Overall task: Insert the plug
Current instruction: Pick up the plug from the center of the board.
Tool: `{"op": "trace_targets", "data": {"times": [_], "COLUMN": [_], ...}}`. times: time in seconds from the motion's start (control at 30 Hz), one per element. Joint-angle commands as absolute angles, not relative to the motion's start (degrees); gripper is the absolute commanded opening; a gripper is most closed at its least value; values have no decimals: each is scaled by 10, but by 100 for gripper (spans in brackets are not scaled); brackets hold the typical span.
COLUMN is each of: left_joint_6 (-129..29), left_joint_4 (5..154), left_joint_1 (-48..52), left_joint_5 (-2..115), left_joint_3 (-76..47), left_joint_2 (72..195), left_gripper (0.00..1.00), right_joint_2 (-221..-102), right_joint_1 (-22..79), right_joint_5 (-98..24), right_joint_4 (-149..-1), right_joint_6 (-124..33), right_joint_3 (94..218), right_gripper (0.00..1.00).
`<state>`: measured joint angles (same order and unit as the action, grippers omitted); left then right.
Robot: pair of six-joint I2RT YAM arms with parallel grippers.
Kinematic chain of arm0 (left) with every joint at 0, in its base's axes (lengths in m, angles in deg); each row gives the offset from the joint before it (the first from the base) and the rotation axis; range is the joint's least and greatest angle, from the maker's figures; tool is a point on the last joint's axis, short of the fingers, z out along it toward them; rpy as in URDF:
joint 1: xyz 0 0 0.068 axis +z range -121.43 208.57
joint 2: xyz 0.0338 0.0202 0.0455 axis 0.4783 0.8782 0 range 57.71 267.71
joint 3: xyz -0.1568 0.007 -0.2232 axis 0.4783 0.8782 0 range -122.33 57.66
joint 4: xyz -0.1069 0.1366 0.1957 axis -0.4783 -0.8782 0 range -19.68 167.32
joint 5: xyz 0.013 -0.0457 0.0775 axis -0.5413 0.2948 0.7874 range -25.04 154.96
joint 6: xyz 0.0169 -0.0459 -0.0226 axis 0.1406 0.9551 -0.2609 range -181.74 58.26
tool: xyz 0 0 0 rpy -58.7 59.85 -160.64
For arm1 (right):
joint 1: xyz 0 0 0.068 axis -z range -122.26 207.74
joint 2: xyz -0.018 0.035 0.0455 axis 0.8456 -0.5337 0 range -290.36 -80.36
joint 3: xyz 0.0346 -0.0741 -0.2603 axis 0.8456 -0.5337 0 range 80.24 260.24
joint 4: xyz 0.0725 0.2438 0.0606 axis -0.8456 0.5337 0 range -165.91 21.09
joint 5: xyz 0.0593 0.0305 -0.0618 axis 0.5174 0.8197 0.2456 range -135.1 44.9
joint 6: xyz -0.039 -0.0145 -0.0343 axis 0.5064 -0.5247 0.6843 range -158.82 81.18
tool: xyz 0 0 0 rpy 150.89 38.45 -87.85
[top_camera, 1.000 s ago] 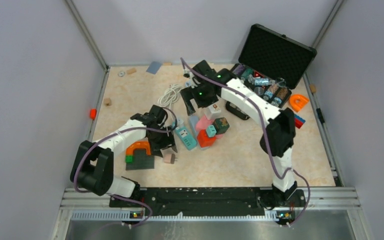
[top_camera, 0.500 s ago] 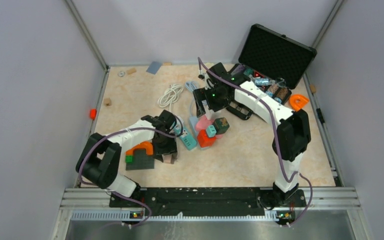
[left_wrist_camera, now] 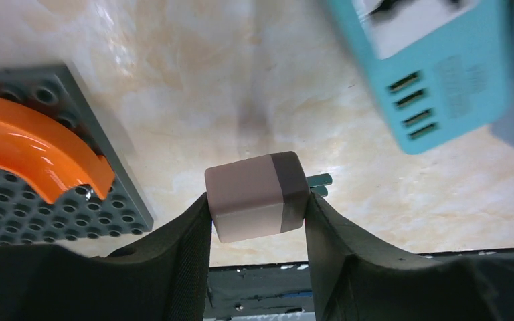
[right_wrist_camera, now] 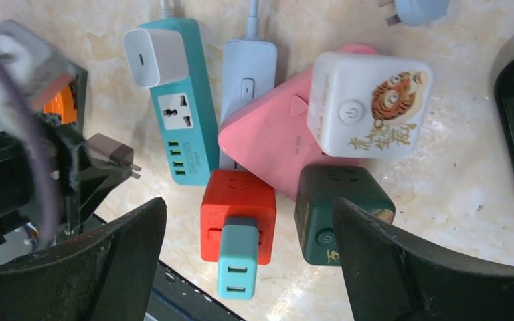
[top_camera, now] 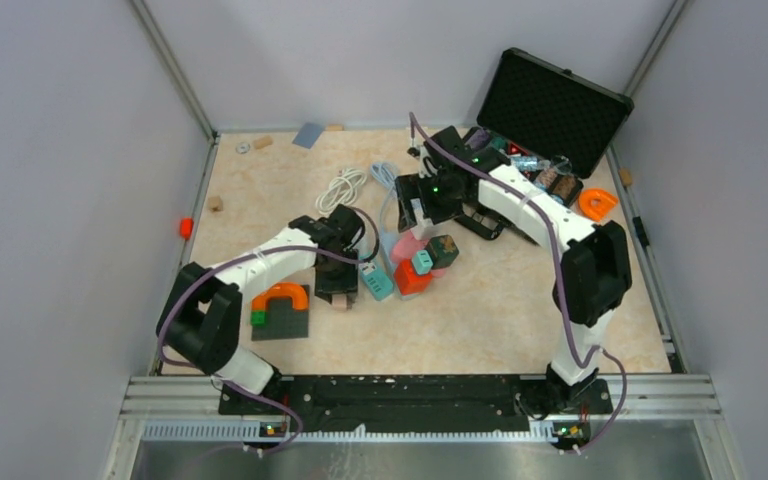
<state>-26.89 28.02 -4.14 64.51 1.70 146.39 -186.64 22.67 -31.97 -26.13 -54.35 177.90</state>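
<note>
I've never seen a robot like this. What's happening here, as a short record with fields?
Left gripper: fingers against both sides of the plug
Plug: pinkish grey, prongs pointing toward the teal strip, not inserted
Teal strip: white charger in one socket, the next socket free
Right gripper: open, above the adapters

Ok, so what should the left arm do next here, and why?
Probably keep the grip and lift the plug slightly higher. The fingers of the left gripper sit against both its sides, but it is held just off the table, prongs sideways, while the socket of the strip faces up, so it must rise and tilt first.
</note>
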Motion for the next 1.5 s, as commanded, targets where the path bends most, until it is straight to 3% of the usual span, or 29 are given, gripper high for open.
{"op": "trace_targets", "data": {"times": [0.0, 0.33, 0.43, 0.53, 0.7, 0.8, 1.0, 1.2, 1.47], "left_joint_6": [-328, -416, -370, -279, -76, 47, 244, 261, 312], "left_joint_4": [278, 433, 471, 481, 482, 514, 724, 718, 768], "left_joint_1": [-43, -43, -42, -39, -15, 17, 55, 66, 71], "left_joint_5": [693, 635, 666, 704, 690, 621, 501, 495, 456], "left_joint_3": [-63, -124, -129, -144, -156, -134, -26, -31, -15], "left_joint_2": [1393, 1277, 1257, 1247, 1244, 1244, 1238, 1237, 1241], "left_gripper": [29, 19, 9, 1, 0, 0, 0, 0, 0], "right_joint_2": [-1790, -1717, -1695, -1671, -1650, -1646, -1657, -1687, -1715], "right_joint_1": [263, 324, 322, 312, 276, 246, 214, 190, 185], "right_joint_5": [-302, -87, -53, -62, -88, -102, -141, -213, -218], "right_joint_4": [-320, -402, -448, -489, -566, -610, -689, -680, -693], "right_joint_6": [-582, -605, -625, -639, -659, -664, -702, -683, -679], "right_joint_3": [1742, 1657, 1632, 1618, 1615, 1619, 1618, 1657, 1676], "right_gripper": [89, 89, 89, 88, 88, 88, 85, 79, 62]}}
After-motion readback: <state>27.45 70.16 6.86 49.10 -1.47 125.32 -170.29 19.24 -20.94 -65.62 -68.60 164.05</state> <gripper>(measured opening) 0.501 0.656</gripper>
